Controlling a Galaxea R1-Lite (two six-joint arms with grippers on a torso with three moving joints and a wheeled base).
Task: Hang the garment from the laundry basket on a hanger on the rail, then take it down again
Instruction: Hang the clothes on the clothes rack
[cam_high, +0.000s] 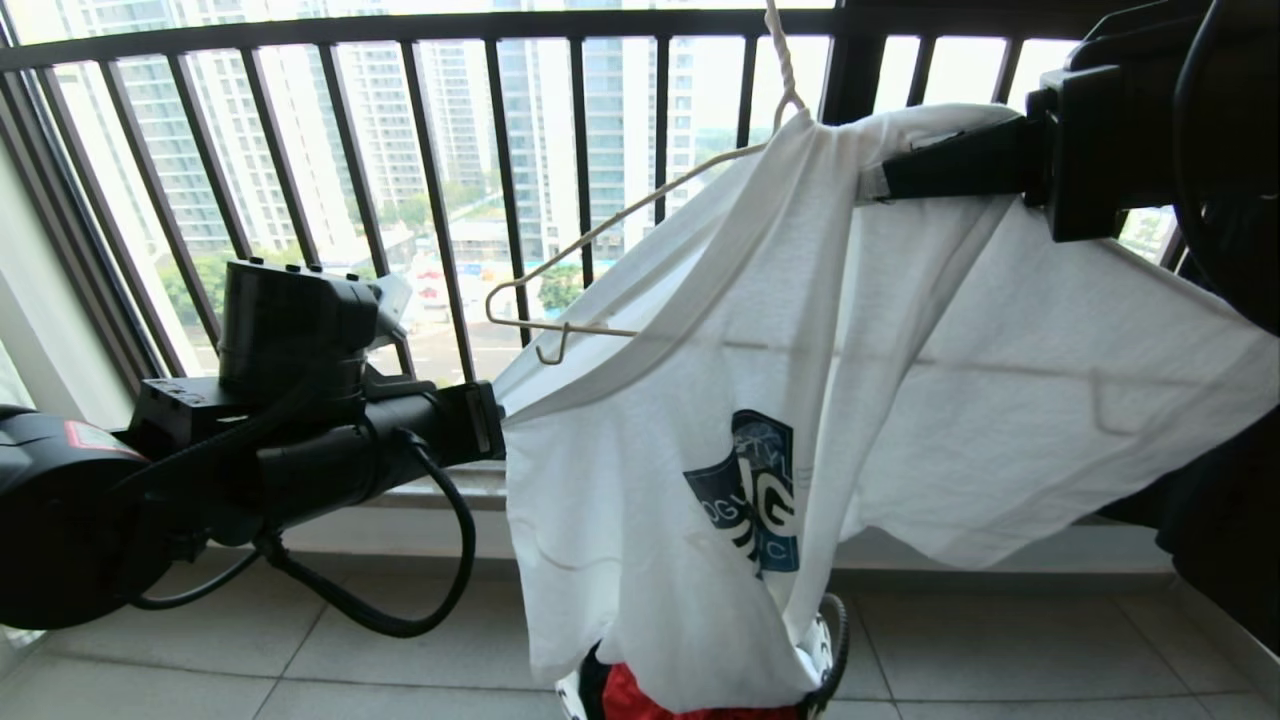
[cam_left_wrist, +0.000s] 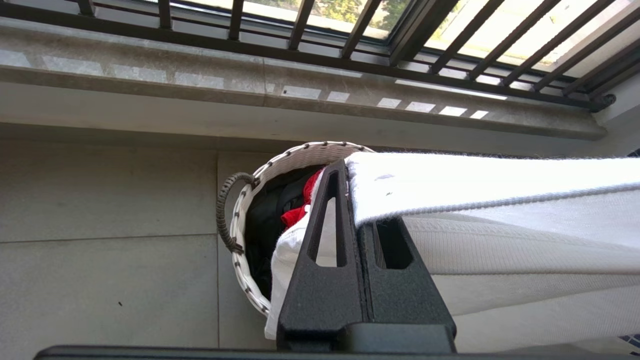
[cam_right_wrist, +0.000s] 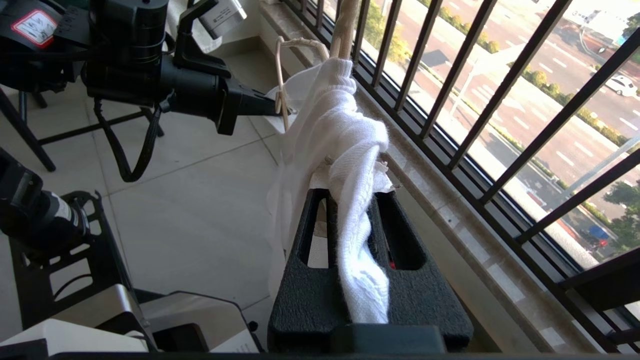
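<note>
The T-shirt is gripped by both the left gripper and right gripper, half threaded onto the hanger above the basket, hanging unfinished, removal pending.

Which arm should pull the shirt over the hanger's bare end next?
Left. The left end effector is shut on the shirt neckline just below the hanger arm that is uncovered. The right end effector grips cloth on the side already draped.
</note>
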